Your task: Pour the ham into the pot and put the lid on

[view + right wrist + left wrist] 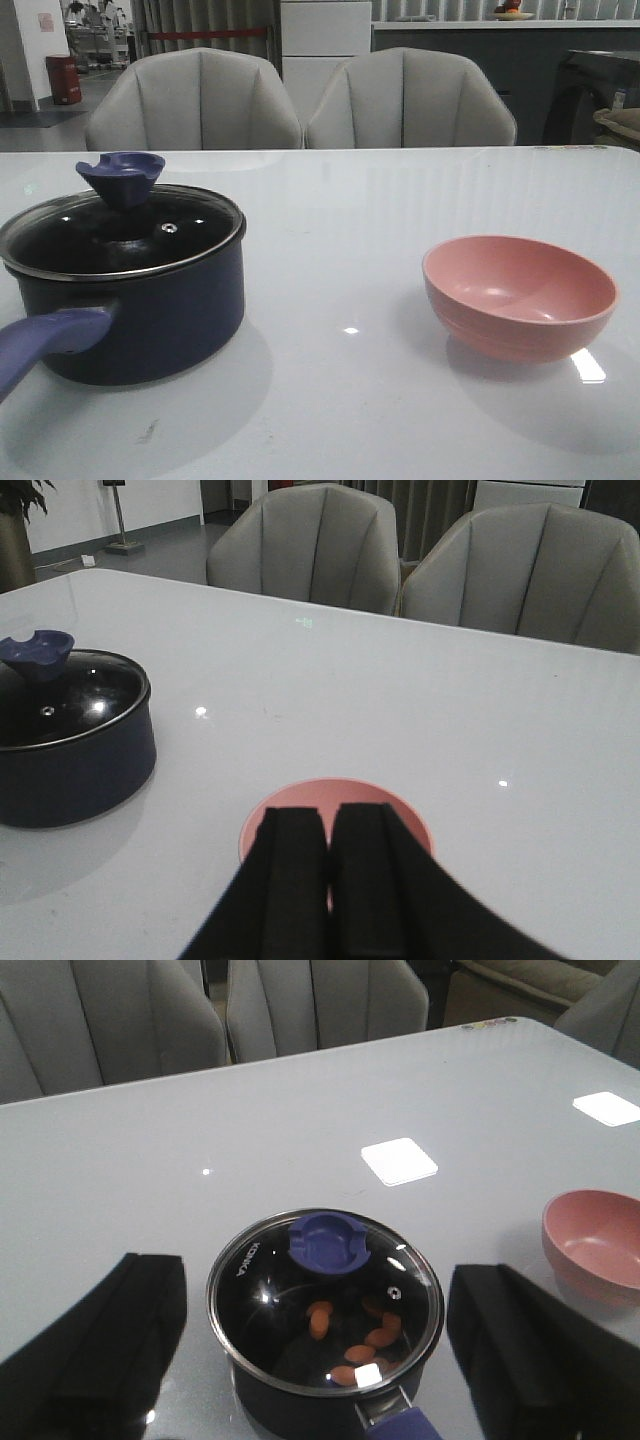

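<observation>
with the lid (325,1295) on, ham (358,1335) sits inside the pot (150,310).

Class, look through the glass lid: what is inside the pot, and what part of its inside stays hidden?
Through the lid, orange-pink ham pieces lie on the black floor of the pot. Glare and the knob cover some of the floor.

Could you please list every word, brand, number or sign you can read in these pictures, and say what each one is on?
"KONKA": printed in white on the glass of the lid, near its rim, seen from the left wrist camera.
A small round steam vent on the same glass: nothing to read.
A paper notice on the far wall: blurred, unreadable.
Nothing readable on the pot or pink bowl.
</observation>
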{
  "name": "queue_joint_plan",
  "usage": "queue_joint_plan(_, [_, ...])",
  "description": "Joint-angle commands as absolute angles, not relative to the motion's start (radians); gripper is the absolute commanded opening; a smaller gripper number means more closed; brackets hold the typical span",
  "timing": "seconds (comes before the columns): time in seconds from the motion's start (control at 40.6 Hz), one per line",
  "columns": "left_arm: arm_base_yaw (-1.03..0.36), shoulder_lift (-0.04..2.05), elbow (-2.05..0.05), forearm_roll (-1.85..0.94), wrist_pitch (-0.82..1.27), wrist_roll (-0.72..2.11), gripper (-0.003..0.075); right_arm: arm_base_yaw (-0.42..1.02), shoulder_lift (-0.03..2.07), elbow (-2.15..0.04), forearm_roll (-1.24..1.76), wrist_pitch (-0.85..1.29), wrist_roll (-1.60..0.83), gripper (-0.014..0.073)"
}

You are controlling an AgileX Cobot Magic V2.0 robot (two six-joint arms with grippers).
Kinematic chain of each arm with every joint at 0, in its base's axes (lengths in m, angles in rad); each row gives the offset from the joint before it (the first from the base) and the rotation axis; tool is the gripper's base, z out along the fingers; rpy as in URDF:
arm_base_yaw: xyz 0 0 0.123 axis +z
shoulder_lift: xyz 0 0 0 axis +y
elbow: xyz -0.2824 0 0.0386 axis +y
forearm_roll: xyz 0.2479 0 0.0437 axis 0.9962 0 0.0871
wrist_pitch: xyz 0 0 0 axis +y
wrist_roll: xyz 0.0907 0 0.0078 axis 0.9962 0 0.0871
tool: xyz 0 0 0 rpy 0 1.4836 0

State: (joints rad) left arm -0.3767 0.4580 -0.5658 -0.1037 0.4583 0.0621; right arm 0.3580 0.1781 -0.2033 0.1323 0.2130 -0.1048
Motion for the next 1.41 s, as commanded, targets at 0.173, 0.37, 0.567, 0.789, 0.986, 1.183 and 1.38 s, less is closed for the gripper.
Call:
queue_joint_plan(0.173, [-0.374,0.269,-0.401,-0.109,0.315,0.063,0.0316,0.360,0.188,-0.233,0.134,0.129,-0.112,0.0162])
queue_joint_plan(0.37, [-0.374,0.253,-0.388,-0.138,0.286,0.063,0.0126,0.360,0.188,-0.233,0.134,0.129,-0.112,0.0162])
queue_joint_plan(0.567, [-0.374,0.253,-0.388,-0.138,0.286,0.063,0.0124,0.360,0.188,-0.233,0.134,0.129,-0.112,0.0162])
queue_joint_plan(0.789, [-0.374,0.253,-0.388,-0.138,0.286,0.063,0.0124,0.360,0.188,-0.233,0.134,0.129,-0.112,0.0162])
queue_joint_plan(0.986, [-0.372,0.245,-0.349,-0.065,0.210,0.063,0.0124,0.360,0.188,-0.233,0.134,0.129,-0.112,0.0162])
queue_joint_plan(1.183, [-0.229,0.180,-0.216,-0.040,0.038,0.056,0.0124,0.360,0.188,-0.233,0.134,0.129,-0.112,0.0162])
queue_joint_plan(1.38, [-0.070,0.107,-0.101,-0.038,-0.017,-0.030,0.0125,0.360,0.188,-0.233,0.134,0.129,-0.112,0.0162])
